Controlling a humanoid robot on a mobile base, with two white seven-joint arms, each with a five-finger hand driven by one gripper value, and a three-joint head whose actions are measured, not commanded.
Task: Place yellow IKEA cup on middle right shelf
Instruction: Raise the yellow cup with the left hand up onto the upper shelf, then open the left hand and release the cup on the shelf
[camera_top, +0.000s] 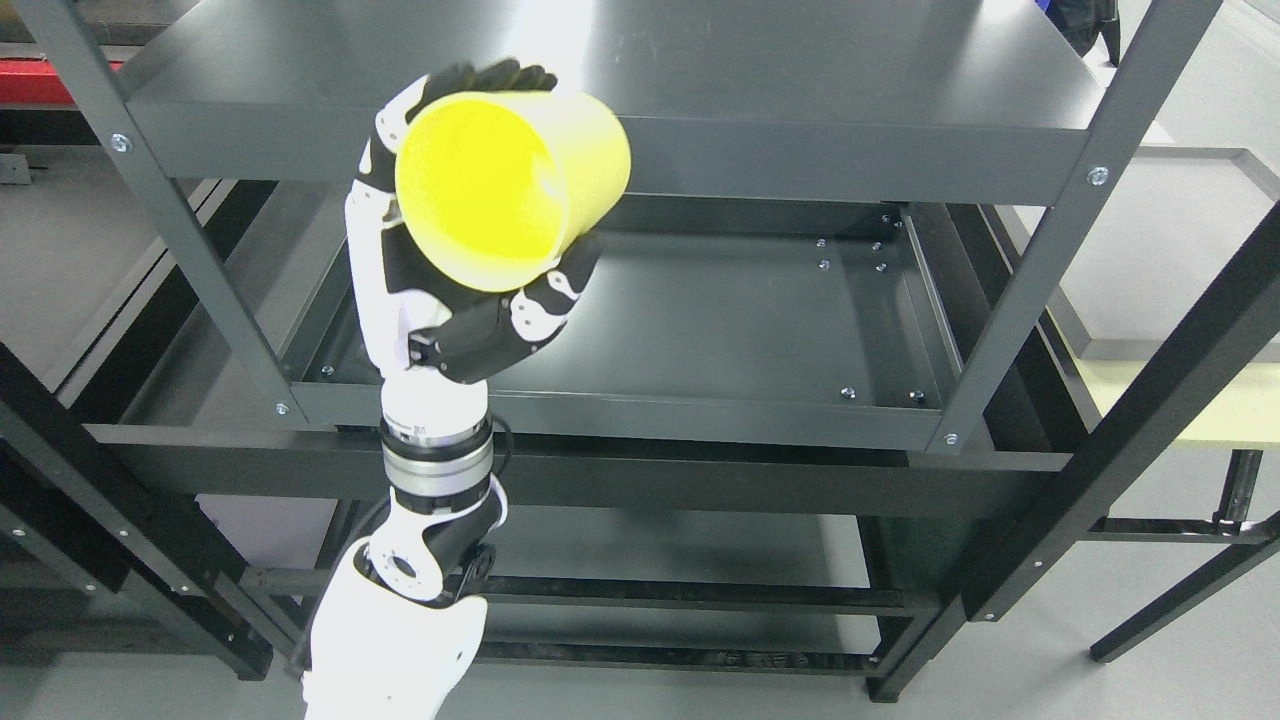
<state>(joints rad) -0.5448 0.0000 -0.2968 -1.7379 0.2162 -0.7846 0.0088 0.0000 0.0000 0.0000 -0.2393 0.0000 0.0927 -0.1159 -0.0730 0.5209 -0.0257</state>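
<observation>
My left hand (470, 215) is raised in front of the dark metal rack and is shut on the yellow cup (510, 185). The cup lies tilted, its open mouth facing the camera and its base pointing toward the rack. Black fingers curl over the cup's top rim and the thumb presses under its lower side. It hangs level with the front edge of the top shelf (640, 150), left of centre. The middle shelf (720, 330) sits below and behind the cup. My right arm does not show.
Slanted grey uprights (1030, 290) frame the rack on both sides. A lower shelf (680, 545) shows beneath. A pale table (1190, 400) stands to the right, and a black frame leg (1170, 380) crosses in front of it.
</observation>
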